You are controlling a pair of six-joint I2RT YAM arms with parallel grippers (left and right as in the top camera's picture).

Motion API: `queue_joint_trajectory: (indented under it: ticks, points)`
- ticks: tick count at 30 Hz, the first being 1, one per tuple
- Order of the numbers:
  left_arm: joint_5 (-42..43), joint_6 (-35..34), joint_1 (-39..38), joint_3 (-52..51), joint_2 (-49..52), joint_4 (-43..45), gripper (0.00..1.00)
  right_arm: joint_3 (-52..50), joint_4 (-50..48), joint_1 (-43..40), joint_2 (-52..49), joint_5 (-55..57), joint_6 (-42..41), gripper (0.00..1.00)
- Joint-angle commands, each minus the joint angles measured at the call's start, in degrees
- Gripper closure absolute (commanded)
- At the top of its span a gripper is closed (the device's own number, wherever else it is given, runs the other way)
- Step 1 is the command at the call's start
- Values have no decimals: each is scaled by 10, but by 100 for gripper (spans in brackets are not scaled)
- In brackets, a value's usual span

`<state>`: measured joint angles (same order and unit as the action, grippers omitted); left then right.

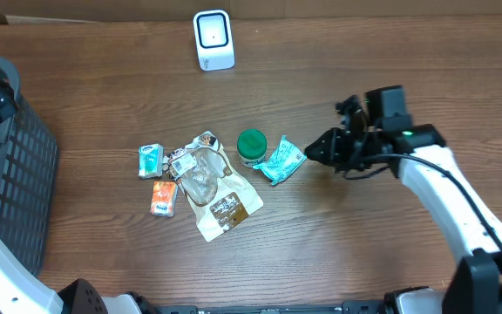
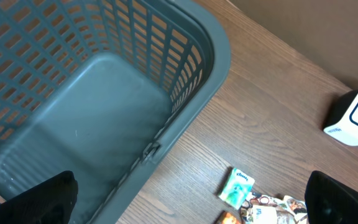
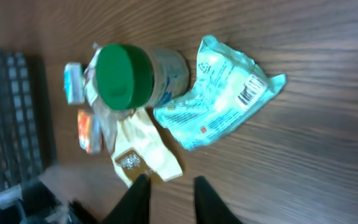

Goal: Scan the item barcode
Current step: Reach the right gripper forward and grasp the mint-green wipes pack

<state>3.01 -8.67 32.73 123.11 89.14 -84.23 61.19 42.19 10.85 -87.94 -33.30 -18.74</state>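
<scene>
Jaws on your right gripper (image 3: 169, 188) stand a narrow gap apart, with only bare wood of the table (image 1: 338, 244) between them; they grip nothing. The teal packet (image 3: 219, 102) lies flat on the wood just beside the jar (image 3: 143, 76) with the green lid, touching its side, on the side of the jar that faces your right gripper. From the right wrist camera the packet sits ahead of the fingertips (image 3: 140, 193) and apart from them, not between them. Its barcode (image 3: 250, 91) faces up, at the end of the packet farthest from the jar.

From overhead, your right gripper points toward the jar and its tip is near the packet's far edge; you cannot tell from that view whether they touch.

Beyond the jar from the packet lies a cluster of wrappers (image 1: 203, 179). The white scanner (image 1: 213, 39) stands upright well apart from the jar, toward the table's back edge.

Your left gripper (image 2: 191, 199) has its jaws spread wide and empty, hanging over the grey basket (image 2: 210, 62), well apart from the jar.
</scene>
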Motion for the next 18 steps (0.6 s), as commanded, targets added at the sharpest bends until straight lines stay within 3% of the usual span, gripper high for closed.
queue_joint_trajectory:
  ticks: [1, 5, 9, 18]
  points:
    - [0, -6, 2, 7, -4, 1, 0, 14, -38, 51, -28, 59, -108, 86]
    - [0, -6, 2, 7, -4, 1, 0, 14, -71, 92, -48, 137, -197, 96]
    - [0, -6, 2, 7, -4, 1, 1, 12, -111, 123, -81, 183, -266, 96]
    - [0, -6, 2, 7, -4, 1, 1, 11, -143, 156, -157, 183, -306, 96]
